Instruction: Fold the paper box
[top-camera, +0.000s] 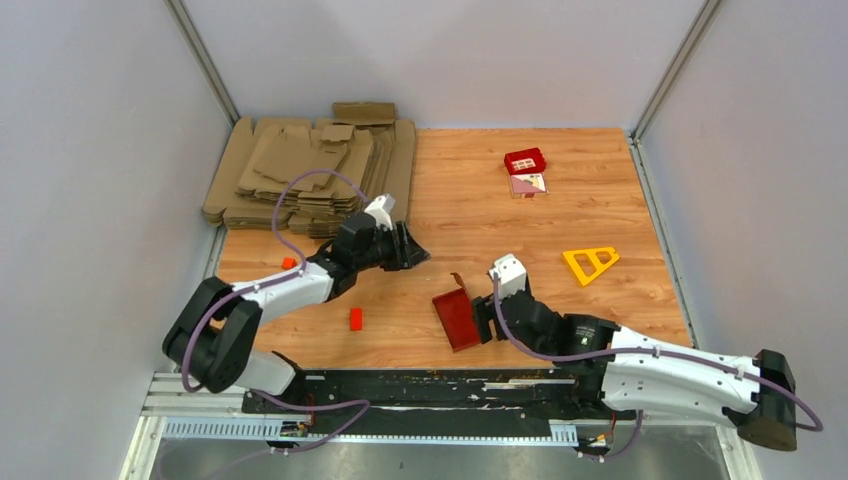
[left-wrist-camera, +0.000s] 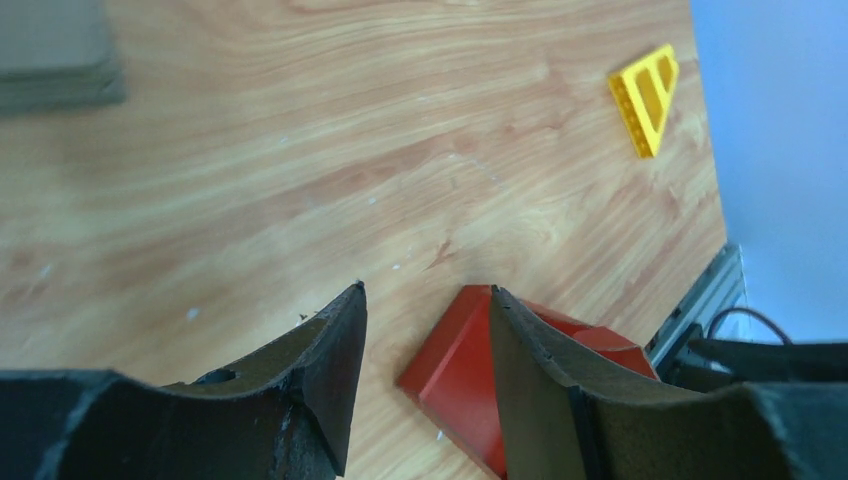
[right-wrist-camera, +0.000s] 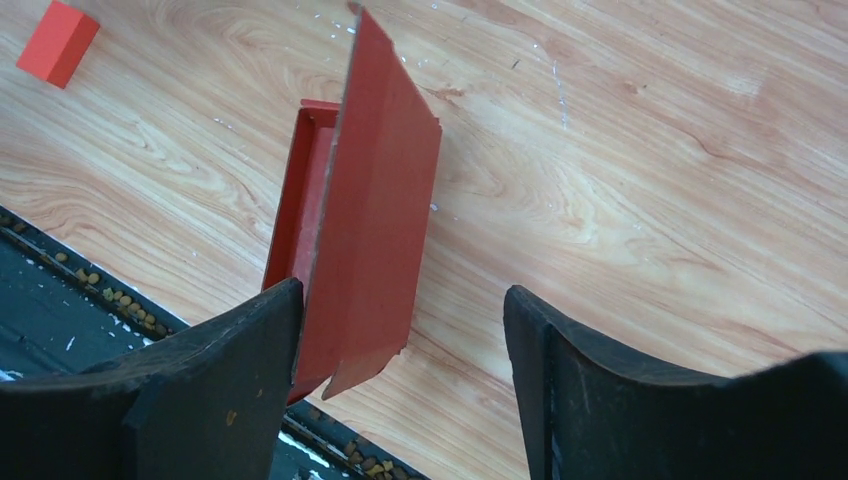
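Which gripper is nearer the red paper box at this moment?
Right. The right gripper is open at the paper box, whose raised flap stands between its fingers. The left gripper hangs apart, farther back and to the left.

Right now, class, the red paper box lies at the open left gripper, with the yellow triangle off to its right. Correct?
No: the red paper box lies at the open right gripper, not the left gripper, as the top external view shows. The yellow triangle is indeed off to its right.
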